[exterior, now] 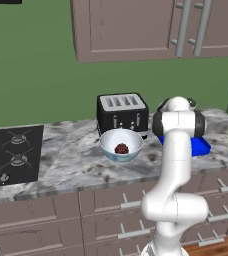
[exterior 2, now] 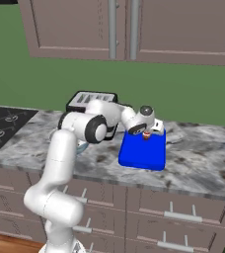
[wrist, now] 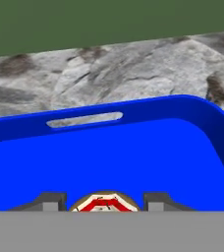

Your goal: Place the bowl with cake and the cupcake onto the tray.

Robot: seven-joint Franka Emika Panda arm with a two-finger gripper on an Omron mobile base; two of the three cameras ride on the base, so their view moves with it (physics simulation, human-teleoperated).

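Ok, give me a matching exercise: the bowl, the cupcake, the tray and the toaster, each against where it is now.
Things:
1. bowl with cake
2. cupcake
3. tray
4. toaster

Places:
A. between the hand's fingers, over the tray
B. against the wall, behind the bowl
C. on the counter, in front of the toaster
D. flat on the counter, right of the bowl

Pairs: 1-C, 2-A, 3-D, 4-B

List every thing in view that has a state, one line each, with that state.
cupcake: upright between the jaws, held above the tray
gripper: shut on the cupcake
tray: flat on the counter, nothing lying in it
bowl: upright on the counter, cake inside, not on the tray
cabinet doors: closed
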